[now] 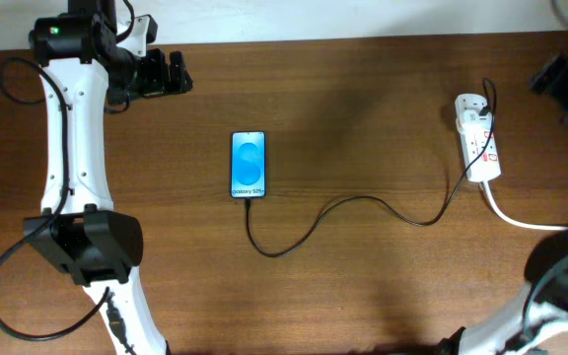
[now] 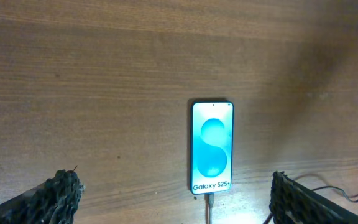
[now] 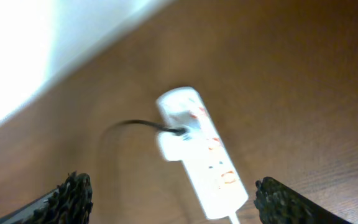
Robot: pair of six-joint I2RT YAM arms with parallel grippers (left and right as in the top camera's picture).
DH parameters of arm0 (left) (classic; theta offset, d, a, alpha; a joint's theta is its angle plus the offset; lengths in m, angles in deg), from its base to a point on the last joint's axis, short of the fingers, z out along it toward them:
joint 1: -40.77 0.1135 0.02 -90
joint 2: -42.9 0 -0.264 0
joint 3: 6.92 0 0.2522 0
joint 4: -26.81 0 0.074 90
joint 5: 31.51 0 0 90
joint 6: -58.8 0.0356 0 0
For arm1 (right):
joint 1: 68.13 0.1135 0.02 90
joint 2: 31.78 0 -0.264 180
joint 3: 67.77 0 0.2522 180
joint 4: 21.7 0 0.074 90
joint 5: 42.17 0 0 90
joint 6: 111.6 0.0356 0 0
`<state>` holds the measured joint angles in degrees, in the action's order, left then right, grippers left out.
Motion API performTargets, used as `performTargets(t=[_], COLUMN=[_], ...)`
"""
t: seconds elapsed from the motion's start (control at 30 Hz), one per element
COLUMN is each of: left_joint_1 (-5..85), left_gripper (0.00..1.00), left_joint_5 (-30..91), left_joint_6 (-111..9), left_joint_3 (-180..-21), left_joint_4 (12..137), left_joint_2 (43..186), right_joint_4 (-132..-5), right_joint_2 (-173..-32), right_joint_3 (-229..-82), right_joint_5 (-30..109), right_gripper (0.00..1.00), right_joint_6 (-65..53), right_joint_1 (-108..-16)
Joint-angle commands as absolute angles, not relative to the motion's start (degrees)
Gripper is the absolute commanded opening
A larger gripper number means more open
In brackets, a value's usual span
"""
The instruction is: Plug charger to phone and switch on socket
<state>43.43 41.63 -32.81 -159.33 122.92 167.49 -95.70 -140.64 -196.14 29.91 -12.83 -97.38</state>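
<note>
The phone (image 1: 248, 165) lies flat mid-table with its blue screen lit; it also shows in the left wrist view (image 2: 212, 147). The thin black charger cable (image 1: 363, 202) runs from the phone's bottom edge, where its plug tip (image 2: 209, 200) sits in the port, across to the white socket strip (image 1: 479, 136) at the right. An adapter is plugged into the strip (image 3: 201, 149). My left gripper (image 1: 166, 73) is open and empty at the far left back. My right gripper (image 3: 179, 202) is open and empty, in fast motion, right of the strip.
The strip's thick white cord (image 1: 521, 219) runs off toward the right edge. The left arm's base (image 1: 82, 247) stands at the front left. A bright white wall (image 3: 36, 43) lies beyond the table's back edge.
</note>
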Motion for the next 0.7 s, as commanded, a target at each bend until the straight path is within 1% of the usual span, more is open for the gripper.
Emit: performTargets(t=[0.0,0.07,0.1,0.2,0.3,0.47,0.53,0.6,0.67], left_joint_1=[43.56,43.56,43.56,43.56,43.56,43.56,43.56,43.56,43.56], left_gripper=[0.99,0.99,1.00,1.00,0.99,0.99,0.99,0.99,0.99], left_joint_5=[42.02,42.02,42.00,42.02,42.02,42.00,42.02,42.02,42.02], left_joint_6=[-32.92,-32.94,-32.94,-32.92,-32.92,-32.92,-32.92,-32.94,-32.94], left_joint_3=[-160.01,-160.01,-160.01,-160.01,-160.01,-160.01,-160.01,-160.01,-160.01], left_joint_4=[122.94,122.94,122.94,122.94,122.94,122.94,122.94,122.94,122.94], left_joint_2=[166.64,166.64,166.64,166.64,166.64,166.64,166.64,166.64,166.64], right_joint_4=[-101.04,-105.23,-108.75,-117.47,-122.74,-129.32,-132.03,-132.53,-128.64], right_joint_2=[-124.57,-118.00,-113.27,-104.64,-98.52,-92.12,-91.15,-91.33,-89.21], right_joint_3=[-198.85,-198.85,-198.85,-198.82,-198.82,-198.82,-198.82,-197.99,-193.36], right_joint_5=[28.01,27.88,27.90,27.93,28.32,39.58,40.12,40.12,40.91], right_gripper=[0.89,0.93,0.99,0.98,0.98,0.98,0.98,0.99,0.98], right_joint_6=[-15.30,-15.43,-15.43,-15.38,-15.51,-15.65,-19.78,-22.51,-22.90], right_joint_1=[-94.10,-92.53,-91.57,-91.35,-91.35,-91.35,-91.33,-91.44,-89.01])
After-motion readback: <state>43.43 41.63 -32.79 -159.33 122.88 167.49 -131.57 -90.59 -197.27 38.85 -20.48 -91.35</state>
